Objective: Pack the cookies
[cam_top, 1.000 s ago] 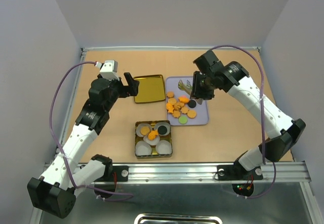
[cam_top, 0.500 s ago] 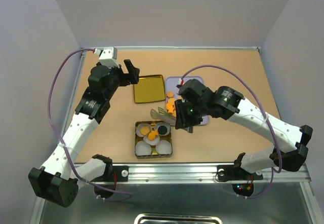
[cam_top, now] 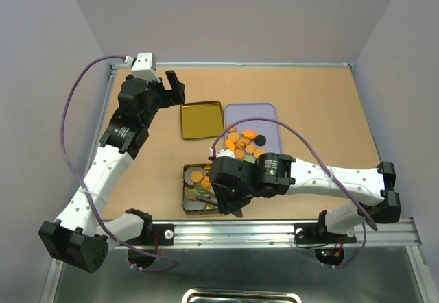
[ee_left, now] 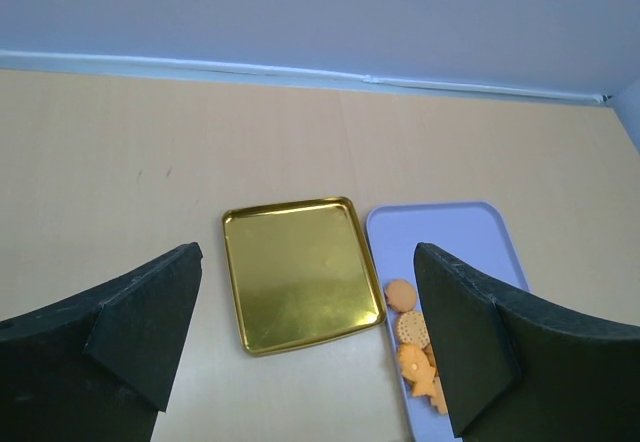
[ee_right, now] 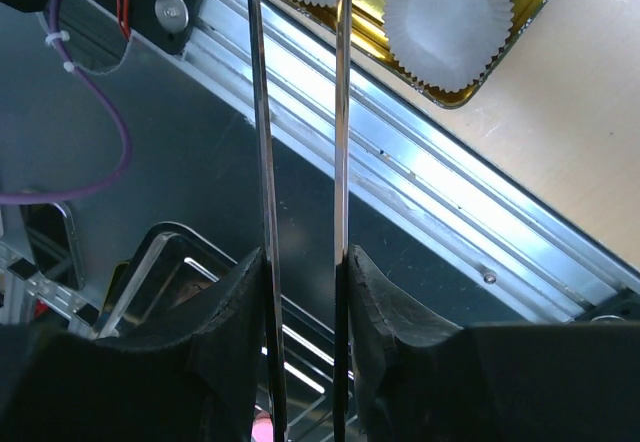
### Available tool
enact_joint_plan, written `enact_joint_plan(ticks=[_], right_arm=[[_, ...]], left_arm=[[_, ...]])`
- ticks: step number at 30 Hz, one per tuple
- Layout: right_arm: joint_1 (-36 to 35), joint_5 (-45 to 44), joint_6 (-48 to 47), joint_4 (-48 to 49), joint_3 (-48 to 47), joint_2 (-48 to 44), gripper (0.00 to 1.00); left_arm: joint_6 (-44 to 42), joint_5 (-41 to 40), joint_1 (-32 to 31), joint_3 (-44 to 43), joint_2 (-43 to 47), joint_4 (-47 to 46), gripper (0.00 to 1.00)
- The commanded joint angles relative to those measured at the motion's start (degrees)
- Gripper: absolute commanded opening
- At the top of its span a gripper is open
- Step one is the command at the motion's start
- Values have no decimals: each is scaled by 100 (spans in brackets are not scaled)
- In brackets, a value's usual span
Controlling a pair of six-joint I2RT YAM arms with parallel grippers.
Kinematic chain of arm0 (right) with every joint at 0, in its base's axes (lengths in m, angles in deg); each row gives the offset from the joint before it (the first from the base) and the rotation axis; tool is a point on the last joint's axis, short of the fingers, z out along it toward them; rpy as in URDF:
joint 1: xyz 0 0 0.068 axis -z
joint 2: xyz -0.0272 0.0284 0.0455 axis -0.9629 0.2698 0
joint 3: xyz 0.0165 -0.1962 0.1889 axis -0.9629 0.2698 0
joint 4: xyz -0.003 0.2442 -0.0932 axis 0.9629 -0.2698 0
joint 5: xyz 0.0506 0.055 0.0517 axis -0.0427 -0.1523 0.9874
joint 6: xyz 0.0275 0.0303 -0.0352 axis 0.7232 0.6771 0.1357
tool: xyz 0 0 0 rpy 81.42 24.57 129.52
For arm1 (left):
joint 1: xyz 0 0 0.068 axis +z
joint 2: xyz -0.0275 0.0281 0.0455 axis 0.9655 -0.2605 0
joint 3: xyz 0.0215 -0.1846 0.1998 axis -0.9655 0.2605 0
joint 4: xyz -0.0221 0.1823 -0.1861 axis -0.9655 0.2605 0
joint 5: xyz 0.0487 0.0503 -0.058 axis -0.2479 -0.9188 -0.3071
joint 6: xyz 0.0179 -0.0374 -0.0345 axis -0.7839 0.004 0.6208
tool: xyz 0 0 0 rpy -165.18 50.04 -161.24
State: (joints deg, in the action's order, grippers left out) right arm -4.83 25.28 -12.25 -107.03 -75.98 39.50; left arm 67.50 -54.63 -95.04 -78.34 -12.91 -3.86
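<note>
Top external: cookies (cam_top: pixel 237 142) flat (mostly round)

Light: bright, even, from overhead.
Shadows: soft and faint on the table (cam_top: pixel 315 118).
Glare: white streak along the metal rail (ee_right: pixel 440 177); dull sheen on the gold lid (ee_left: pixel 300 272).

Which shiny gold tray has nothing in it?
The flat gold lid beside the purple tray. The other gold tin holds paper cups and cookies.
</note>
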Motion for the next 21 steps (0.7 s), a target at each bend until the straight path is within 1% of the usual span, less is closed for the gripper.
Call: enact_joint_plan(ticks=[1,15,21], right_arm=[[-62,-369,398,219,61,-169,34],[-238,-237,600,394,210,-160,36],[-309,-149,688,517,298,-160,40]], left_arm=[[-36,-55,19,-15,205,-116,99],[8,42,19,451,451,-213,99],[-10,42,19,557,513,-213,99]])
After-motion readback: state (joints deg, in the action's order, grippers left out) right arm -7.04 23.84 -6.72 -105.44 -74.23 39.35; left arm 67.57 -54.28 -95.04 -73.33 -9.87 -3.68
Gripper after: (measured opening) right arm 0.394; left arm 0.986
